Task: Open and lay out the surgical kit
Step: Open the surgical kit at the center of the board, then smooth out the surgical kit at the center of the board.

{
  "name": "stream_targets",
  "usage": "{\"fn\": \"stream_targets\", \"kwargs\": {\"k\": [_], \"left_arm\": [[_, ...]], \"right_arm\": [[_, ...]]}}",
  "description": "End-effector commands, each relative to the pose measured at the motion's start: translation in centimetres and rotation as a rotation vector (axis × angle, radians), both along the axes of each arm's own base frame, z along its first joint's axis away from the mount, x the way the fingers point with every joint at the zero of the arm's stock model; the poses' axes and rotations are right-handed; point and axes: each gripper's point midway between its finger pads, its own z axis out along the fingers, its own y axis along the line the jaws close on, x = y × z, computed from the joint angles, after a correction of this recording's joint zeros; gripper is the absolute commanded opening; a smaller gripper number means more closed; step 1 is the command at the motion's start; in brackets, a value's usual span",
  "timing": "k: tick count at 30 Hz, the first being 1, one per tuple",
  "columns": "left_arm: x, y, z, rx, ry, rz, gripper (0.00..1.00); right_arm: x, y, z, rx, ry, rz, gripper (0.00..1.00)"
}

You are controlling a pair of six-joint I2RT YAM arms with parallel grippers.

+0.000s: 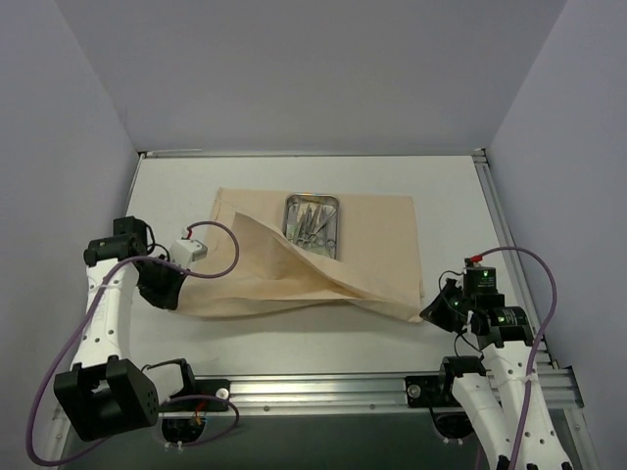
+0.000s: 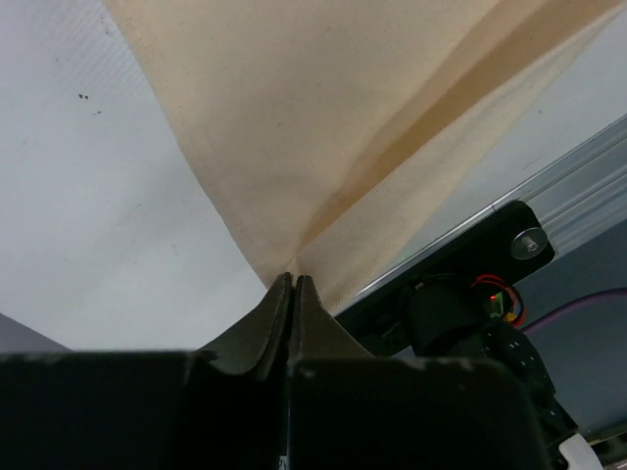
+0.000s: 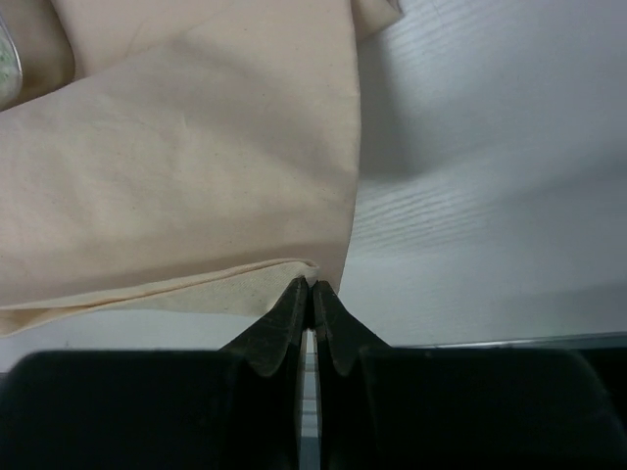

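The surgical kit's beige cloth wrap (image 1: 377, 245) lies partly unfolded in the middle of the table, one flap still folded diagonally over its near half. The shiny steel tray (image 1: 290, 223) shows at the back with metal instruments (image 1: 313, 225) lying in it. My left gripper (image 1: 183, 297) is shut on the cloth's near left corner; the left wrist view has the cloth (image 2: 323, 117) running straight into the closed tips (image 2: 294, 280). My right gripper (image 1: 429, 311) is shut on the near right corner, where the folded cloth edge (image 3: 176, 166) meets the closed tips (image 3: 312, 285).
An aluminium rail (image 1: 323, 390) with both arm mounts runs along the near table edge, in front of the cloth. Another rail (image 1: 498, 211) borders the right side. Pale walls enclose the table on the left, back and right. A black mount (image 2: 470, 294) shows in the left wrist view.
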Motion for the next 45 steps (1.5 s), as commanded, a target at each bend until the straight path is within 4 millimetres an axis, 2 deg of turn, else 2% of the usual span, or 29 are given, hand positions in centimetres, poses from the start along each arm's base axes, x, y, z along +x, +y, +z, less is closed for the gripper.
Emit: {"fn": "stream_targets", "kwargs": {"k": [1, 4, 11, 16, 21, 24, 25, 26, 28, 29, 32, 35, 36, 38, 39, 40, 41, 42, 43, 44, 45], "left_arm": [[-3.1, 1.2, 0.9, 0.067, 0.054, -0.06, 0.02], [-4.2, 1.5, 1.4, 0.084, 0.067, -0.083, 0.02], [-7.0, 1.2, 3.0, 0.08, 0.12, -0.173, 0.02], [-7.4, 1.9, 3.6, 0.131, 0.105, -0.174, 0.02], [-7.6, 2.2, 3.9, 0.158, 0.078, -0.166, 0.02], [-7.7, 2.4, 4.2, 0.174, 0.063, -0.157, 0.21], [-7.8, 2.4, 4.3, 0.181, 0.052, -0.159, 0.29], [-7.8, 2.6, 4.5, 0.196, 0.044, -0.163, 0.42], [-7.8, 3.1, 4.8, 0.226, 0.029, -0.163, 0.52], [-7.7, 3.2, 5.1, 0.235, 0.016, -0.161, 0.6], [-7.0, 3.2, 6.4, 0.244, -0.038, -0.159, 0.66], [-5.7, 2.3, 7.8, 0.195, -0.1, -0.159, 0.71], [-4.6, 2.1, 8.7, 0.177, -0.133, -0.147, 0.75], [-1.9, 1.6, 9.6, 0.134, -0.207, -0.067, 0.79], [0.0, 1.2, 9.8, 0.092, -0.218, -0.035, 0.8], [2.4, 1.4, 10.1, 0.08, -0.268, 0.006, 0.81], [3.8, 1.3, 10.2, 0.047, -0.27, 0.092, 0.82], [5.8, 1.2, 9.3, 0.02, -0.235, 0.128, 0.83], [8.5, 1.4, 10.1, 0.012, -0.3, 0.163, 0.91], [10.1, 1.2, 10.1, -0.017, -0.301, 0.239, 0.91], [12.0, 0.8, 9.0, -0.02, -0.275, 0.262, 0.91]], "right_arm": [[-3.0, -0.4, -1.0, -0.027, 0.084, -0.006, 0.0], [-4.3, -0.5, -0.8, -0.042, 0.113, 0.009, 0.0], [-5.6, -0.2, -1.1, -0.04, 0.164, 0.06, 0.0], [-6.8, -0.2, -1.0, -0.059, 0.207, 0.131, 0.0], [-6.8, -0.4, -0.5, -0.085, 0.216, 0.161, 0.0], [-6.8, -0.2, -0.6, -0.083, 0.221, 0.174, 0.01], [-6.9, -0.1, -0.6, -0.085, 0.222, 0.185, 0.04], [-6.9, -0.1, -0.4, -0.087, 0.221, 0.192, 0.08], [-6.9, -0.2, -0.2, -0.099, 0.219, 0.2, 0.14], [-6.8, -0.2, 0.1, -0.102, 0.207, 0.206, 0.21], [-6.5, -0.3, 1.0, -0.112, 0.187, 0.212, 0.35], [-4.8, -0.3, 2.9, -0.123, 0.118, 0.197, 0.4], [-3.1, -0.1, 4.0, -0.117, 0.051, 0.185, 0.41], [-0.8, 0.6, 4.5, -0.091, 0.018, 0.188, 0.45], [1.8, 1.2, 5.6, -0.074, -0.068, 0.191, 0.47], [3.1, 1.8, 5.9, -0.05, -0.096, 0.204, 0.51], [4.9, 2.0, 5.3, -0.053, -0.082, 0.207, 0.52], [7.6, 2.0, 5.7, -0.072, -0.148, 0.201, 0.52], [9.5, 1.5, 6.3, -0.111, -0.179, 0.197, 0.52], [11.6, 0.5, 4.8, -0.174, -0.129, 0.166, 0.53], [14.0, 0.3, 5.2, -0.19, -0.174, 0.153, 0.55]]}}
